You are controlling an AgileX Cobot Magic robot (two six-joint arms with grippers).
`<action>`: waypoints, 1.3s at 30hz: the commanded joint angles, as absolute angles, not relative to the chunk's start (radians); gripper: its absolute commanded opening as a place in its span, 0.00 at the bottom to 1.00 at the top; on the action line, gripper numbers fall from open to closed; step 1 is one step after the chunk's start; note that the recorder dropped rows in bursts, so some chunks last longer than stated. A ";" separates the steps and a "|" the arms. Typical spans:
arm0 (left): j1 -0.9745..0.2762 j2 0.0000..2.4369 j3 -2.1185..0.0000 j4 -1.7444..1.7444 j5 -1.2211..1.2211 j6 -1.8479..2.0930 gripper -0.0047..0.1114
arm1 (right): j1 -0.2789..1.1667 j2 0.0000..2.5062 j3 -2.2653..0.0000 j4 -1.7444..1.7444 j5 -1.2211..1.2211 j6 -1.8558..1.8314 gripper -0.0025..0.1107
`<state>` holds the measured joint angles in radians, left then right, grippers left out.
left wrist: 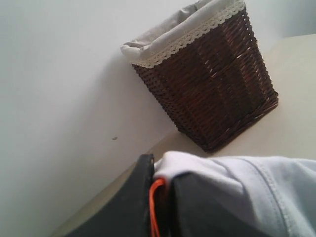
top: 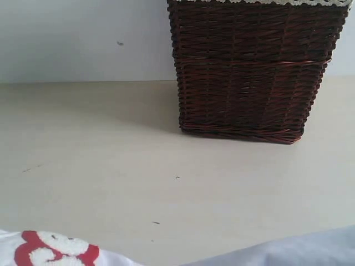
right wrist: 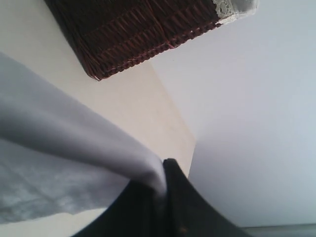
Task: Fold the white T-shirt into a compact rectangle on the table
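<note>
Well clear of the basket [top: 249, 72], on its camera side, hangs the white shirt [top: 55, 252]. Only its edges poke into the exterior view: a fuzzy white letter ringed in red on one side, a pale fold of cloth on the other. Bare table [top: 111, 166] stretches between shirt and basket, just a few dark specks on it.

Over to the left gripper [left wrist: 160, 173]: its dark fingers [left wrist: 138, 197] are pressed together on a bunched hem of the shirt, a thin orange strip [left wrist: 154, 202] showing in the pinch. The basket stands beyond it against the wall [left wrist: 59, 74], with a lace-trimmed cloth liner [left wrist: 187, 29] folded over its rim.

And the right gripper [right wrist: 158, 182] is clamped too, cloth draping away from its fingers to the left edge of its view.
</note>
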<state>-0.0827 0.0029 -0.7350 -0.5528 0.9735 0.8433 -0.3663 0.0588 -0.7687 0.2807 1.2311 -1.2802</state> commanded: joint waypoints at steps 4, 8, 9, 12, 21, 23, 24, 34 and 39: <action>-0.080 0.000 -0.610 -0.543 0.966 0.829 0.04 | -0.372 0.060 -0.711 0.278 1.221 -1.270 0.02; -0.080 0.044 -0.533 -0.493 0.957 0.837 0.04 | -0.372 0.061 -0.620 0.285 1.221 -1.373 0.02; -0.080 0.064 -0.519 -0.474 0.945 0.839 0.04 | -0.372 0.061 -0.601 0.287 1.221 -1.418 0.02; -0.080 0.131 -0.492 -0.426 0.904 0.839 0.04 | -0.372 0.061 -0.554 0.288 1.221 -1.511 0.02; -0.080 0.360 -0.489 -0.429 0.709 0.883 0.04 | -0.372 0.063 -0.407 0.399 0.739 -1.386 0.02; -0.080 0.407 -0.489 -0.429 0.680 0.883 0.04 | -0.372 0.070 -0.378 0.405 0.665 -1.322 0.02; -0.080 0.439 -0.489 -0.429 0.670 0.883 0.04 | -0.372 0.079 -0.363 0.405 0.627 -1.288 0.02; -0.080 0.625 -0.481 -0.429 0.534 0.854 0.04 | -0.372 0.242 -0.320 0.366 0.442 -1.083 0.02; -0.080 0.622 -0.481 -0.429 0.301 0.763 0.04 | -0.372 0.292 -0.320 0.244 0.199 -0.909 0.02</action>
<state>-0.0827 0.6249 -0.4845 -0.4290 0.4683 0.8149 -0.3663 0.2710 -0.3222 0.3010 0.3622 -0.9941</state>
